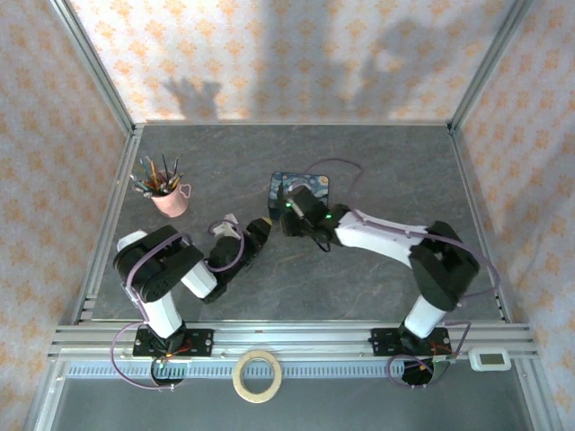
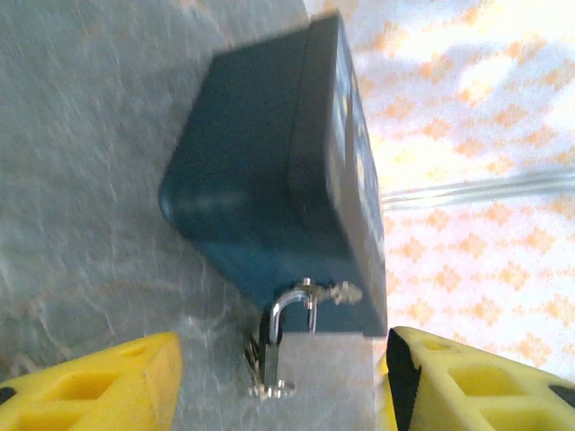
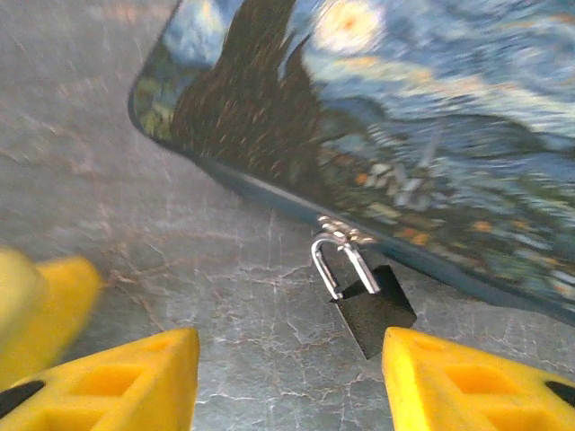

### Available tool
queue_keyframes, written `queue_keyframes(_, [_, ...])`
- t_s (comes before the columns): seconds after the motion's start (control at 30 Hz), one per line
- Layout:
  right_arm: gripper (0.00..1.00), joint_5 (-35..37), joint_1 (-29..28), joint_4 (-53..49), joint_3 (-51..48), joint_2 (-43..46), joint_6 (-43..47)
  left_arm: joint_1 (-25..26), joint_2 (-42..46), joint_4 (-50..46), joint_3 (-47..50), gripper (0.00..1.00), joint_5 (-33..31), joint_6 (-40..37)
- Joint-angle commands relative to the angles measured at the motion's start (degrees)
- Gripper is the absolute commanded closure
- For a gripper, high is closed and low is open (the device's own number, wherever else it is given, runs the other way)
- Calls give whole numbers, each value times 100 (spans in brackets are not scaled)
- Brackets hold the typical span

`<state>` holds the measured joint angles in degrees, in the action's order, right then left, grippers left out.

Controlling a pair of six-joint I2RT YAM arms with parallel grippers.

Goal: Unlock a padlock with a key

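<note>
The small dark padlock [image 3: 375,311] lies on the table, its silvery shackle [image 3: 340,265] hooked through the hasp of the blue starry-night tin [image 1: 302,185]. Seen edge-on in the left wrist view, the padlock [image 2: 269,348] sits beyond my left gripper's yellow fingers. A small silvery bit [image 2: 271,389] at its near end may be the key; I cannot be sure. My left gripper [image 2: 280,382] is part open, still short of the padlock, touching nothing. My right gripper [image 3: 289,373] is open just short of it. In the top view the left gripper [image 1: 263,230] and right gripper [image 1: 288,209] meet at the tin's near edge.
A pink mug of coloured pencils [image 1: 170,197] stands at the back left. A roll of tape [image 1: 257,375] lies on the front ledge before the arm bases. A blurred yellow finger [image 3: 40,301] of the other gripper shows at the left of the right wrist view.
</note>
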<state>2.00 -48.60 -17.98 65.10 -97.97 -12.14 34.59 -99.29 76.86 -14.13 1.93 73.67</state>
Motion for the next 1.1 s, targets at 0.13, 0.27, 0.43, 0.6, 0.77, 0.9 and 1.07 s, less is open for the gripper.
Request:
queue_keyframes(0.13, [43, 1777, -329, -1349, 718, -974, 866, -761, 759, -1264, -398, 40, 631, -649])
queue_keyframes(0.27, [43, 1925, -330, -1242, 727, -1080, 1072, -1211, 1009, -1777, -723, 40, 941, -1030])
queue_keyframes(0.43, [45, 1900, -326, -779, 543, -1178, 1425, -1415, 1030, -2289, -1283, 40, 1261, -1394])
queue_keyframes(0.6, [54, 1774, -260, -376, 316, -1189, 1629, -1412, 972, -2156, -1344, 40, 1343, -1348])
queue_keyframes(0.77, [61, 1571, -112, -176, 176, -1227, 1697, -1411, 1029, -2059, -1226, 41, 1310, -1320])
queue_keyframes(0.9, [65, 1265, 21, -85, 115, -1268, 1734, -1415, 1052, -2021, -1197, 41, 1268, -1316])
queue_keyframes(1.07, [65, 887, 131, 4, 39, -1260, 1791, -1418, 1000, -1923, -1206, 41, 1270, -1294])
